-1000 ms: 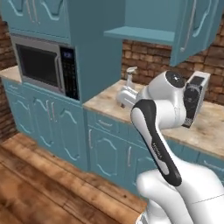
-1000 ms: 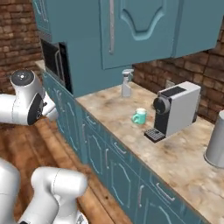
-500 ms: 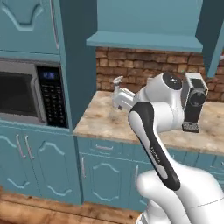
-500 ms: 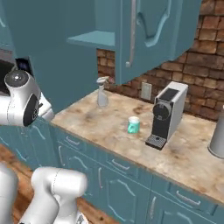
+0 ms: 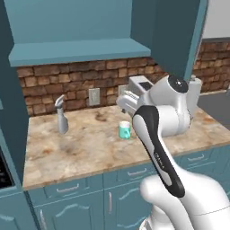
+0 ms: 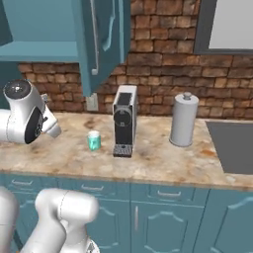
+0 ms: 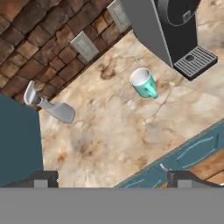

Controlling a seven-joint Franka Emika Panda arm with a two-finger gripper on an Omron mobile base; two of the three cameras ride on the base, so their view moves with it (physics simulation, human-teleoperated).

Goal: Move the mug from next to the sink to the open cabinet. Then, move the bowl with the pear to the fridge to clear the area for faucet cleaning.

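The small teal mug (image 5: 124,130) (image 6: 94,141) (image 7: 144,83) stands upright on the beige counter, just left of a coffee machine (image 6: 123,121). My gripper (image 7: 113,178) is open with nothing between its fingers. It hovers above the counter's front edge, well short of the mug. The open cabinet's teal shelf (image 5: 76,49) (image 6: 39,49) hangs above the counter with its door swung out. The dark sink basin (image 6: 237,146) lies at the far right. The bowl, pear, fridge and faucet are out of view.
A grey nozzle-shaped object (image 5: 61,119) (image 7: 50,105) stands near the brick wall, left of the mug. A tall grey canister (image 6: 183,120) stands between the coffee machine and the sink. A wall outlet (image 5: 94,95) sits behind the mug.
The base has driven along the counter, so the whole scene has shifted: the microwave has almost left the view and the mug now lies in front. The mug has kept its place on the counter.
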